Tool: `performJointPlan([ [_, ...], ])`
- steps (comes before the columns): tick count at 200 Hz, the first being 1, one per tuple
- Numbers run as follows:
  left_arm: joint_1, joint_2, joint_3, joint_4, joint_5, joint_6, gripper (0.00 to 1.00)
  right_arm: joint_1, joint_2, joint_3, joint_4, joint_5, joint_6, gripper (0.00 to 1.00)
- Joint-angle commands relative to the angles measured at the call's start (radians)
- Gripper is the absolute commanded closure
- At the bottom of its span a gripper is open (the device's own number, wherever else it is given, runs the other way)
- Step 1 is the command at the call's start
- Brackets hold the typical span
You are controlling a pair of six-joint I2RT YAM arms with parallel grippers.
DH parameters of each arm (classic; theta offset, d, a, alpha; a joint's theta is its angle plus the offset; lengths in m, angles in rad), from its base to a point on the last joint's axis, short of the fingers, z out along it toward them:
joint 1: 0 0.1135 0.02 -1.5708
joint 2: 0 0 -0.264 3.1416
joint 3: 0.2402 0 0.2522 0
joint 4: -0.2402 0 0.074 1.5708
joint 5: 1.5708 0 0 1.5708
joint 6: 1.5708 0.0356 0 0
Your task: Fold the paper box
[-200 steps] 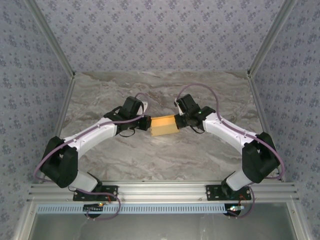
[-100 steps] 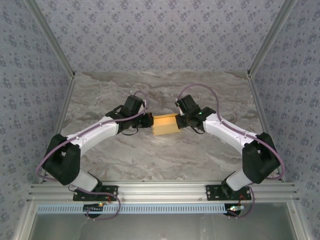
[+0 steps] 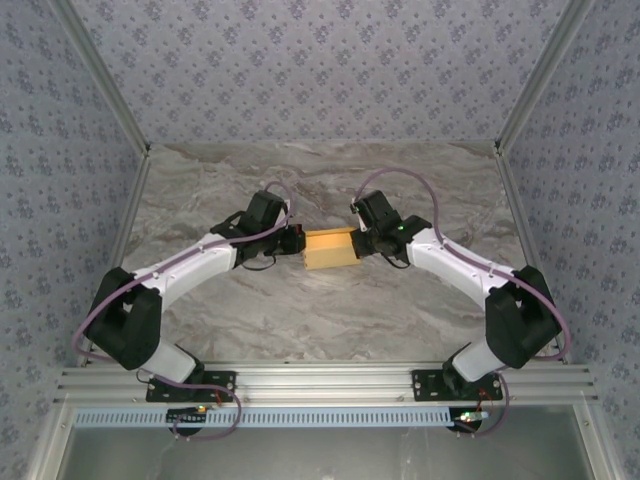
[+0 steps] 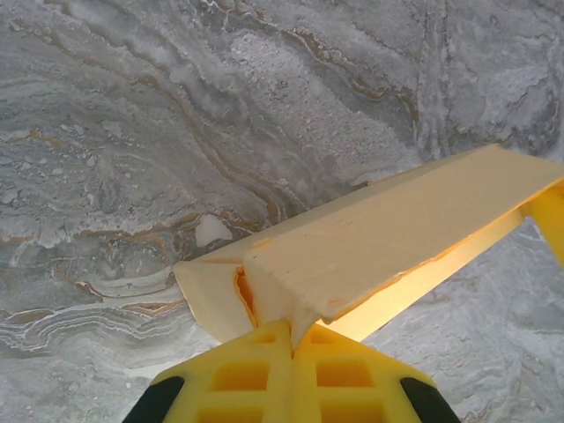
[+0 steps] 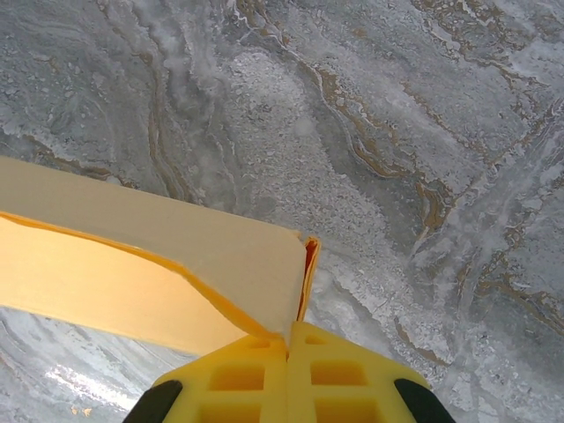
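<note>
The paper box (image 3: 331,249), yellow-orange cardboard partly folded into a small block, hangs between the two arms over the middle of the marble table (image 3: 320,320). My left gripper (image 3: 298,243) is shut on its left end; in the left wrist view the yellow fingers (image 4: 238,374) pinch a folded cardboard edge of the paper box (image 4: 388,238). My right gripper (image 3: 362,240) is shut on the right end. The right wrist view has its yellow fingers (image 5: 344,374) clamped on a flap corner of the paper box (image 5: 203,256), orange inner side showing.
Patterned walls close in the table at the back and both sides. An aluminium rail (image 3: 320,382) runs along the near edge, where both arm bases are bolted. Bare marble (image 3: 330,180) lies behind and in front of the box.
Both arms and the box have shifted slightly to the right. Both grips have stayed shut on the box ends.
</note>
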Motion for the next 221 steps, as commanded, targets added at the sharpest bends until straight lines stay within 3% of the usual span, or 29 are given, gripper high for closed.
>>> performJointPlan([
  [1,-0.025,0.0,-0.034,0.01,-0.021,0.047,1.0,0.005,-0.022,-0.027,-0.007,-0.018,0.013,0.99],
  [69,-0.07,-0.03,-0.089,0.056,-0.1,0.129,0.95,0.002,-0.048,-0.085,0.047,-0.001,0.007,1.0],
  [142,-0.068,-0.131,-0.099,0.043,-0.1,0.165,0.6,0.007,-0.055,-0.084,0.043,0.01,0.004,1.0],
  [221,-0.007,-0.152,-0.08,0.109,-0.013,0.11,0.35,0.011,-0.059,-0.082,0.039,0.012,0.002,1.0],
])
